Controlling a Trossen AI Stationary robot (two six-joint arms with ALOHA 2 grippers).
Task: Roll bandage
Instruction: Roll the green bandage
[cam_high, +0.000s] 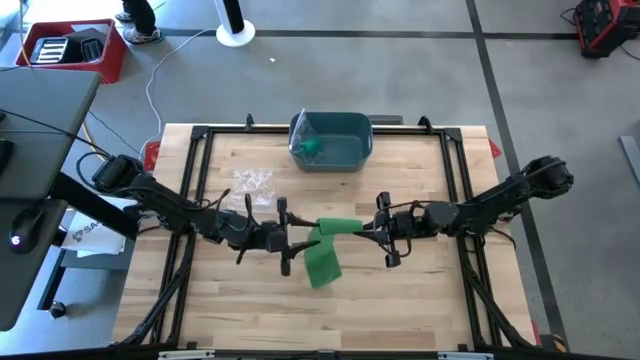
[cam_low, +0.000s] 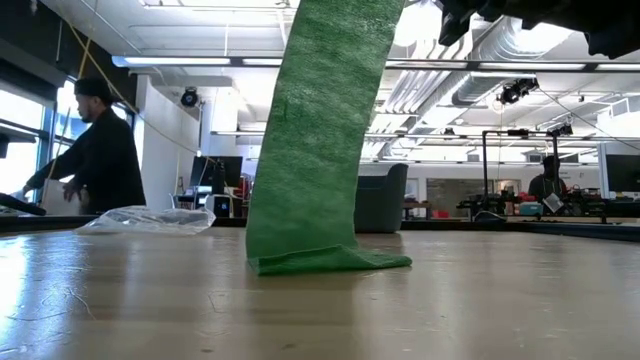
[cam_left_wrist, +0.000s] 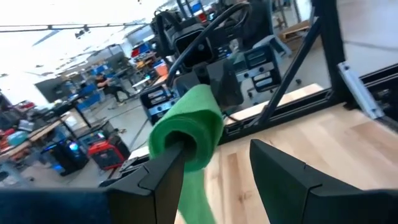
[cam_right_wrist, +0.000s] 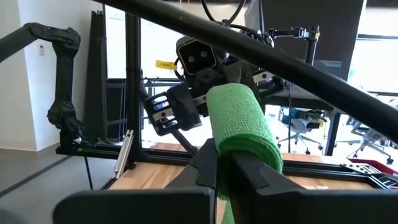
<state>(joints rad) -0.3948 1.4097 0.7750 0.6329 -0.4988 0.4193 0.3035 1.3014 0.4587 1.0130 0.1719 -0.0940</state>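
Observation:
A green bandage is partly rolled. Its roll (cam_high: 338, 227) is held above the table between my two grippers, and its loose strip (cam_low: 315, 130) hangs down, with the free end (cam_low: 330, 262) lying folded on the wooden table. My left gripper (cam_high: 298, 243) is open at the roll's left end (cam_left_wrist: 186, 127). My right gripper (cam_high: 368, 232) is shut on the roll's right end (cam_right_wrist: 241, 127). My left gripper is open, and one finger (cam_left_wrist: 163, 171) points level from the table's left into the hollow end of the roll (cam_left_wrist: 177, 140). The other finger (cam_left_wrist: 280, 177) stands free beside it. The roll is clear of the table. My right gripper pinches the roll's near end (cam_right_wrist: 244, 144) between its two fingers. It comes level from the table's right, along the roll's length. The roll stretches away from the fingers toward the other gripper, lifted clear, with the strip hanging below it.
A teal bin (cam_high: 345, 150) with a green item inside stands at the table's far middle. A clear plastic bag (cam_high: 253, 182) lies left of centre. A black frame (cam_high: 200, 140) borders the table. A person (cam_low: 95, 150) stands beyond the table.

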